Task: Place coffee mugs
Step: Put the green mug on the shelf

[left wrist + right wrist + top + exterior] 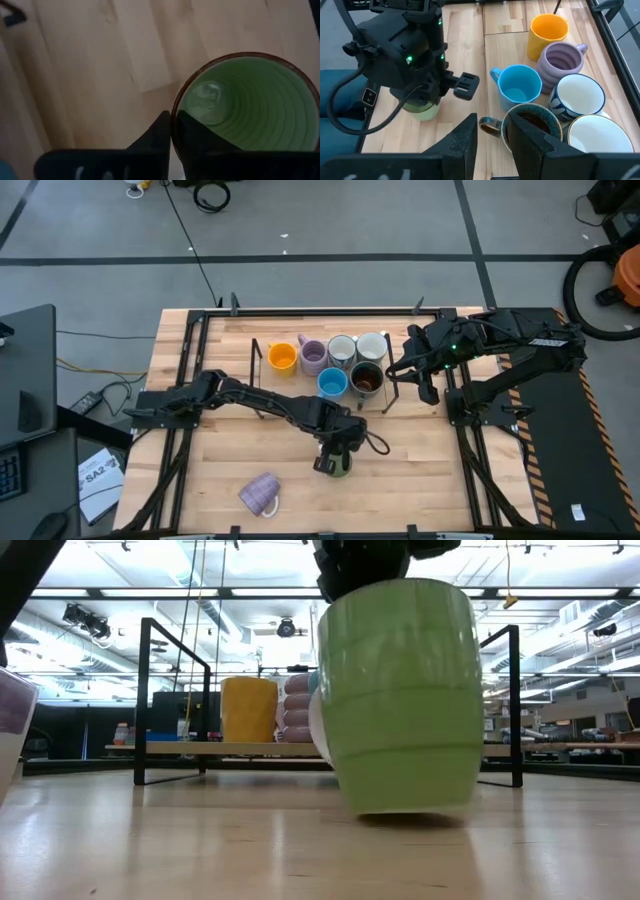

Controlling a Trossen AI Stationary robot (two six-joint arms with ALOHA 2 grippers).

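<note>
My left gripper (333,462) is over the middle of the table, shut on the green mug (405,690). My right gripper (425,385) hangs open at the right end of a black-framed rack (258,370), touching nothing. Standing upright in the rack are an orange mug (282,357), a lilac mug (313,355), a white mug with blue pattern (342,350), a pale mug (372,346), a bright blue mug (332,383) and a dark glazed mug (366,377). A second lilac mug (260,493) lies on its side near the table's near edge. My left gripper (172,116) holds the green mug by its rim (176,107), with one finger inside the mug and the other finger (159,132) outside its wall. The fingers come from above, pointing down. The mug stands upright with its base at the tabletop; whether it touches, I cannot tell.
The rack with its black posts (145,700) stands on the far middle of the table. Bare wooden tabletop (430,480) lies to the right of the green mug and between it and the rack. Black frames (180,380) run along both table sides.
</note>
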